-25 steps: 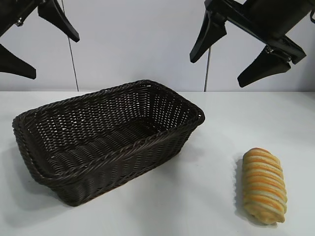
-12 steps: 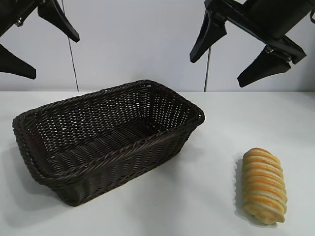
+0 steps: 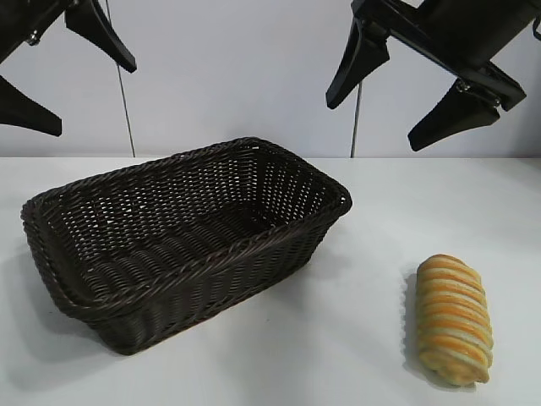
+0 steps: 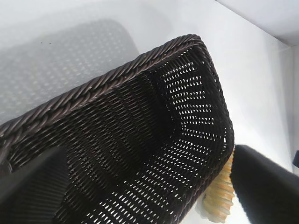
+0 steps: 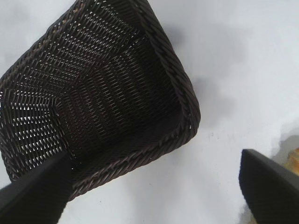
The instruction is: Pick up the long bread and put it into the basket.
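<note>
**A bare robot test bench, not a kitchen**

This looks like a lab or test setup. A plain white tabletop [image 3: 355, 355] meets a blank pale wall [image 3: 237, 76] with thin vertical seams, with no furnishings or household clutter in sight. Two black robot arms hang in from above, the left gripper [image 3: 63, 72] and the right gripper [image 3: 414, 93], jaws spread wide. The only props are a dark wicker basket [image 3: 279, 245] and a striped long bread [image 3: 454, 317], laid out apart on the white surface like staged test items.
</note>
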### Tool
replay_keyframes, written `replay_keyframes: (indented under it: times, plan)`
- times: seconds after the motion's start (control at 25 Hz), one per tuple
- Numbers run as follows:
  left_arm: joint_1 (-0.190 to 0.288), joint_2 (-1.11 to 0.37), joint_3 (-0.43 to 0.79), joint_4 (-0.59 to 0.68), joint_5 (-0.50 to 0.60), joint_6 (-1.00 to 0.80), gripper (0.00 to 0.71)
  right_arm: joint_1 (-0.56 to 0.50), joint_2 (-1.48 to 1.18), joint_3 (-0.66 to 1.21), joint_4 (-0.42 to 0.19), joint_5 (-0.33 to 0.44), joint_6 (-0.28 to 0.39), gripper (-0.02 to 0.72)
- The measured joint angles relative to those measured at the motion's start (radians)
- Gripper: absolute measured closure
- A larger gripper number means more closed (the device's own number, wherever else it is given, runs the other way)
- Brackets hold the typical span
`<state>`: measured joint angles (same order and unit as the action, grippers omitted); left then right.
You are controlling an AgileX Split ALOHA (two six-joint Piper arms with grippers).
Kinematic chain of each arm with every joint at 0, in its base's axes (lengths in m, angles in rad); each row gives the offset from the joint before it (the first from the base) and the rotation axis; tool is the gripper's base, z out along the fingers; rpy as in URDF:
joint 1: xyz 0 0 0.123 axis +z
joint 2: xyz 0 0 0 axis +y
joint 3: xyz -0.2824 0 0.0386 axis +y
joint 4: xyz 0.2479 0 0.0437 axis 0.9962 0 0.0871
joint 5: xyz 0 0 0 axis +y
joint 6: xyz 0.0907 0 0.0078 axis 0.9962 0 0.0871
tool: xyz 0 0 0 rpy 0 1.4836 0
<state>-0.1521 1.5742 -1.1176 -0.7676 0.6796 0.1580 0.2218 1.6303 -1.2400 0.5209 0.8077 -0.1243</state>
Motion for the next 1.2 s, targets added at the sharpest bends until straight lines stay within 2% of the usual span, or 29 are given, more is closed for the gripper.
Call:
replay_keyframes:
  times: [0.16,0.28,0.4,0.52,0.68,1.0,1.2]
  plan:
    - [0.005,0.0,0.0,0.074,0.076,-0.016,0.039,0.0,0.0,0.0,0.0,0.007,0.0,0.008]
    - [0.005,0.0,0.007,0.189,0.133,-0.107,0.044,0.0,0.0,0.0,0.0,0.013,0.0,0.008]
    - [-0.01,0.0,0.057,0.301,0.145,-0.222,0.044,0.0,0.0,0.0,0.0,0.016,0.0,0.008]
    - [-0.042,0.0,0.143,0.38,0.097,-0.315,0.044,0.0,0.0,0.0,0.0,0.017,0.0,0.008]
    - [-0.061,0.01,0.24,0.389,-0.004,-0.361,0.045,0.0,0.0,0.0,0.0,0.02,0.0,0.008]
    - [-0.061,0.165,0.248,0.39,-0.112,-0.346,0.046,0.0,0.0,0.0,0.0,0.027,0.0,0.008]
    - [-0.061,0.197,0.245,0.369,-0.141,-0.327,0.046,0.0,0.0,0.0,0.0,0.028,0.0,0.008]
